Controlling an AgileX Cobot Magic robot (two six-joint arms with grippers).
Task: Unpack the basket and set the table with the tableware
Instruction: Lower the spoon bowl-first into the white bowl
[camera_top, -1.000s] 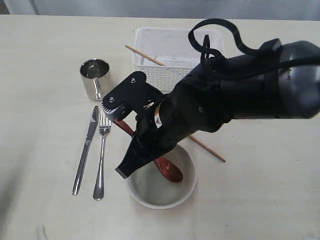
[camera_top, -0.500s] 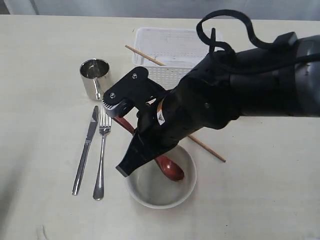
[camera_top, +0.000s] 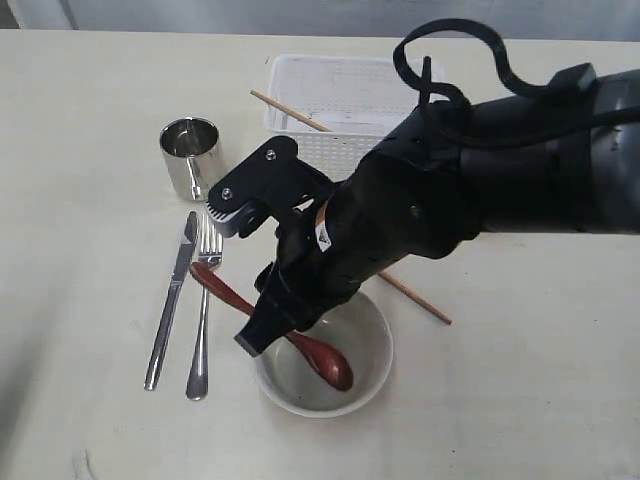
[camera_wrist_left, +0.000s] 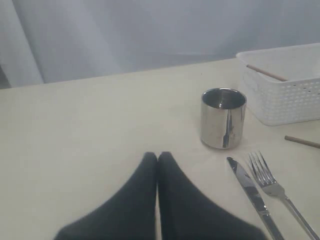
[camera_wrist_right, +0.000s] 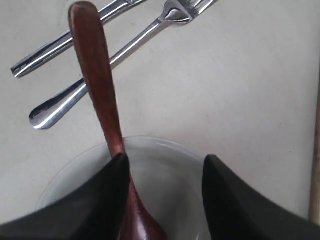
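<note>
On the counter (camera_top: 80, 100) the basket (camera_top: 350, 100) sits far centre, with one chopstick (camera_top: 288, 110) lying across its near left corner. The cup (camera_top: 190, 155) stands left of the basket. Nearer, the knife (camera_top: 172, 300) lies just left of the fork (camera_top: 203, 320). Right of them is the bowl (camera_top: 375, 335), with the spoon (camera_top: 222, 290) head in it and the handle out over the left rim toward the fork. A second chopstick (camera_top: 415, 298) lies on the counter just beyond the bowl's right side.

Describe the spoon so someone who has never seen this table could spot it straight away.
Find the white lattice basket, then the off-white bowl nearer the camera. The spoon rests with its head in that bowl, handle over the rim toward the fork. It alone is reddish-brown; the fork and knife are steel.
</note>
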